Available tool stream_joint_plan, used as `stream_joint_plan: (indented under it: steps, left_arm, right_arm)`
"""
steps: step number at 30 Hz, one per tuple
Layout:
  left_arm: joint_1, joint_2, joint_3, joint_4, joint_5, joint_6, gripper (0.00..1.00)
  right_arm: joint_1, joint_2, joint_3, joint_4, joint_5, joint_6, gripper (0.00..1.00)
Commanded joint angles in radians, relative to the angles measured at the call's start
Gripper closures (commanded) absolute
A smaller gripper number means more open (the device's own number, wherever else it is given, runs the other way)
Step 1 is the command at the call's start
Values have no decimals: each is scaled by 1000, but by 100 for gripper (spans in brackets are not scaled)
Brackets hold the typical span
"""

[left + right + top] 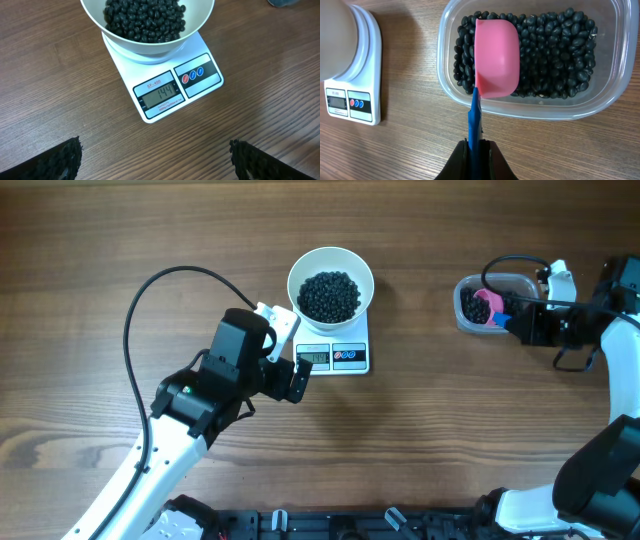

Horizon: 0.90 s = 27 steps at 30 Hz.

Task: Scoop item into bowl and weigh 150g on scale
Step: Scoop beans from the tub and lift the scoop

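The white bowl (pixel 300 272) stands on the scale (pixel 348 357), heaped with black beans (pixel 330 295). In the left wrist view the scale (pixel 200 87) shows 144 below the bowl (pixel 145 47). My left gripper (pixel 295 375) hovers open at the scale's front left corner, its jaws (pixel 155 145) wide apart over bare wood. My right gripper (pixel 475 145) is shut on the blue handle of a pink scoop (pixel 496 57). The scoop's head sits over the beans (pixel 555 55) in the clear tub (pixel 615 60) at the far right (pixel 465 310).
A black cable (pixel 150 290) loops over the table's left half from the left arm. The right arm (pixel 600 340) reaches in from the right edge. A dark rail with the arm mounts (pixel 330 525) runs along the front edge.
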Motion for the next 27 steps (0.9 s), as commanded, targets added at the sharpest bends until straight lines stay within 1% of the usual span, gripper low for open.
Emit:
stream_joint_plan:
  steps: [1,3,6,15,24,27]
  left_arm:
    - [1,-10,1,3,15,19,0]
    - [1,-10,1,3,15,19,0]
    - [1,-10,1,3,15,19,0]
    - [1,-10,1,3,15,19,0]
    - [1,-10,1,3,15,19,0]
    - [1,-10,1,3,15,19,0]
  right_arm:
    - [-6,-8,5,-3,-77,-22,96]
    - [-6,-8,5,-3,-110,-22,96]
    - [-6,-8,5,-3,-113,5,96]
    - [-10,-8,5,9,-118,13,96]
    - [-101,-8,5,18,-126,109,96]
    - [-116,-8,5,23,-176,140,96]
